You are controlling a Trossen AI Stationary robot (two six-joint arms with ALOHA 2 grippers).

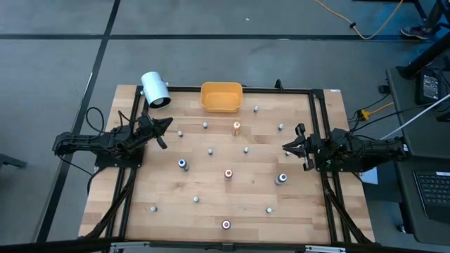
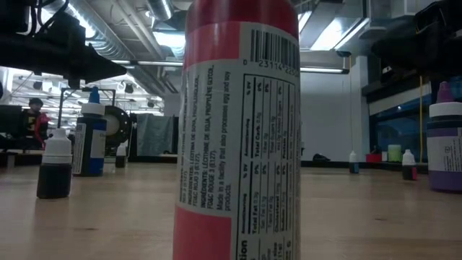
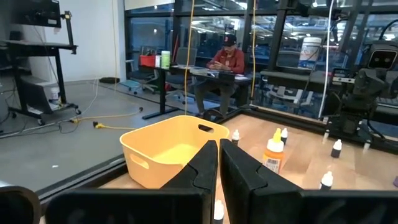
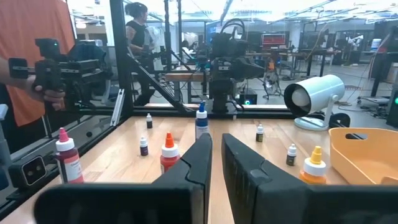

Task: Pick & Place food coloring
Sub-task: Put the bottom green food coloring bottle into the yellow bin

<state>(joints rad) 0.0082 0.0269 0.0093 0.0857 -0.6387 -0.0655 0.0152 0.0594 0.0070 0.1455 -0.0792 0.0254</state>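
Yellow-orange bin (image 1: 221,97) beside white cylinder (image 1: 155,89)

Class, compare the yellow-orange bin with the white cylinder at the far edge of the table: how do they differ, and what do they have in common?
The yellow-orange bin is a rounded rectangle standing upright with its opening facing up; the white cylinder is round and lies on its side, its dark open end facing sideways. The bin sits near the middle of the far edge, the cylinder at the far corner on the left arm's side. Both are far bigger than the small dropper bottles scattered on the table.

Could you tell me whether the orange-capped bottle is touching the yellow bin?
Apart. The high view shows bare wood between the orange-capped bottle and the yellow bin.
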